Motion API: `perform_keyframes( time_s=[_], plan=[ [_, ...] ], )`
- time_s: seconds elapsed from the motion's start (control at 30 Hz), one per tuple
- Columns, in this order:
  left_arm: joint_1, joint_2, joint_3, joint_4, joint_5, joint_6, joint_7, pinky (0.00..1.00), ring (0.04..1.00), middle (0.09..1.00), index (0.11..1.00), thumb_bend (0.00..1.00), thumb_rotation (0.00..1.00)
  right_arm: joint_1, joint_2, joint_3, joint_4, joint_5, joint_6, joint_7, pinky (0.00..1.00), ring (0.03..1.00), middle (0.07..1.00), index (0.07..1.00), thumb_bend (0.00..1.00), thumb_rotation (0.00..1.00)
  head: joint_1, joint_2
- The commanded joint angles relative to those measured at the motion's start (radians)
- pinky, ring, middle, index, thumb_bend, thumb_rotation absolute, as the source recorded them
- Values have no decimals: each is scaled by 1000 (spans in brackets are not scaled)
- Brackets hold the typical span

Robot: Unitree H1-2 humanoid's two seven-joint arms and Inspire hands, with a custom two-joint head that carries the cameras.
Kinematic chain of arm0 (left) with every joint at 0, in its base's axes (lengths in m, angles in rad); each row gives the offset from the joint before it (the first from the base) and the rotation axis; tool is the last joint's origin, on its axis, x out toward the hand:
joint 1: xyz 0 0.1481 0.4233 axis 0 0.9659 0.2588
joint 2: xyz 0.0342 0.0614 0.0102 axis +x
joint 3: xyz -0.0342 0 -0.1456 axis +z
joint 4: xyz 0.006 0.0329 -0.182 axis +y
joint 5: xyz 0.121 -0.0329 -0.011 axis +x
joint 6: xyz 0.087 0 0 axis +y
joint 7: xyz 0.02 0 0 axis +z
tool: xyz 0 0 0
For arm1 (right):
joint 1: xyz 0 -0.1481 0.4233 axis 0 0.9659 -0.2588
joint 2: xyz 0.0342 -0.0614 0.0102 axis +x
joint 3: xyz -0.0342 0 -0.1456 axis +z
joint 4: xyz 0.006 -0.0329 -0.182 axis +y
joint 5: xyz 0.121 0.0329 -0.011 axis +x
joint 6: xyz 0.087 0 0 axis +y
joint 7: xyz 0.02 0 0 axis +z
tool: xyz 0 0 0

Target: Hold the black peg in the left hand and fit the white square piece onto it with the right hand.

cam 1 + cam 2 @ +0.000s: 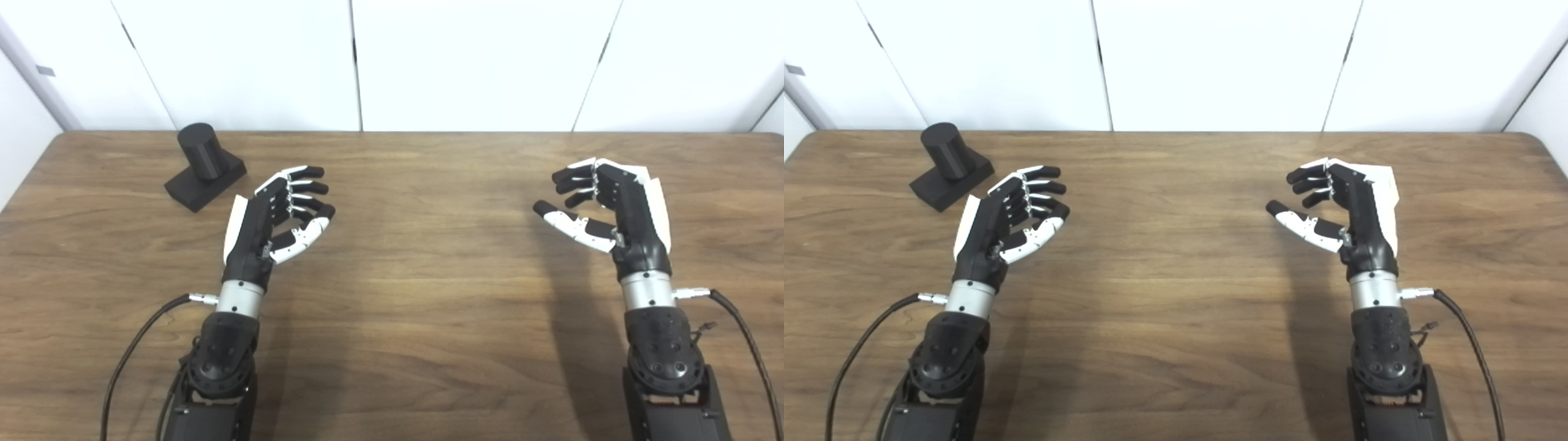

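Note:
The black peg [202, 153], a short cylinder on a square black base [197, 188], stands on the table at the far left. My left hand [272, 217] is open and empty, just right of and nearer than the peg, not touching it. My right hand [603, 208] is open and empty over the right side of the table. A white flat piece [1385, 177] lies on the table just behind the right hand. The hand hides most of it, and in the left eye view I cannot tell it apart from the hand.
The wooden table [416, 294] runs the full width, with white wall panels [465, 61] behind its far edge. Black cables [131, 355] trail from both wrists over the near table.

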Motion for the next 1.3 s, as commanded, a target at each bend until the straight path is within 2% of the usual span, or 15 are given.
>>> perform_keyframes(
  time_s=[0.0, 0.07, 0.17, 0.23, 0.27, 0.33, 0.37, 0.57, 0.93, 0.97, 1.0, 1.1, 1.27],
  plan=[
    [-33, 8, -2, -5, 3, -42, 2, 477, 579, 654, 689, 491, 60, -24, -6, 1, -14, -3, -41, -13, 453, 558, 589, 493, 500, 132, 2, -5],
    [-33, 7, -2, 0, 5, -48, 3, 474, 575, 648, 681, 492, 46, -23, -6, 2, -7, -1, -51, -14, 447, 557, 589, 493, 500, 130, 4, -16],
    [-27, 5, -3, 13, 2, -58, 5, 488, 583, 647, 670, 491, 49, -17, -5, 5, 11, -6, -76, -22, 446, 553, 587, 492, 500, 129, 20, -73],
    [-21, 3, -4, 23, -4, -72, 3, 500, 591, 646, 664, 483, 34, -10, -2, 4, 18, 1, -90, -24, 447, 552, 588, 492, 500, 129, 25, -94],
    [-17, 2, -6, 28, -4, -80, 4, 504, 591, 643, 659, 476, 21, -5, -1, 4, 22, 0, -98, -26, 447, 550, 588, 492, 500, 128, 29, -120],
    [-10, -1, -8, 38, 1, -96, 8, 500, 588, 641, 655, 473, 19, 5, -2, 6, 24, -6, -106, -26, 448, 550, 590, 492, 499, 128, 32, -134],
    [-7, -2, -9, 44, 1, -104, 9, 498, 585, 641, 654, 474, 20, 10, -2, 7, 26, -7, -110, -27, 448, 552, 592, 493, 499, 128, 35, -155],
    [0, -5, -13, 66, 6, -134, 14, 502, 583, 639, 650, 481, 21, 23, -2, 4, 42, 6, -158, -29, 443, 549, 594, 492, 498, 124, 34, -177],
    [0, -8, -14, 74, 6, -139, 19, 507, 590, 642, 641, 486, 26, 23, -7, 4, 55, -11, -171, -35, 439, 545, 594, 492, 497, 122, 38, -181],
    [0, -8, -14, 74, 7, -139, 19, 503, 588, 638, 557, 492, 46, 23, -8, 4, 56, -9, -173, -35, 442, 548, 595, 492, 497, 122, 40, -181],
    [1, -8, -15, 73, 11, -138, 20, 503, 589, 638, 528, 494, 53, 23, -9, 4, 58, -7, -175, -34, 443, 549, 595, 492, 497, 121, 42, -182],
    [1, -12, -19, 75, 13, -139, 22, 498, 585, 634, 501, 495, 60, 24, -11, 2, 60, -3, -179, -33, 438, 547, 594, 492, 497, 121, 79, -192],
    [1, -25, -37, 87, 14, -153, 21, 502, 587, 635, 498, 495, 59, 24, -25, -7, 79, 10, -223, -33, 433, 534, 582, 491, 496, 116, 195, -225]
  ],
)
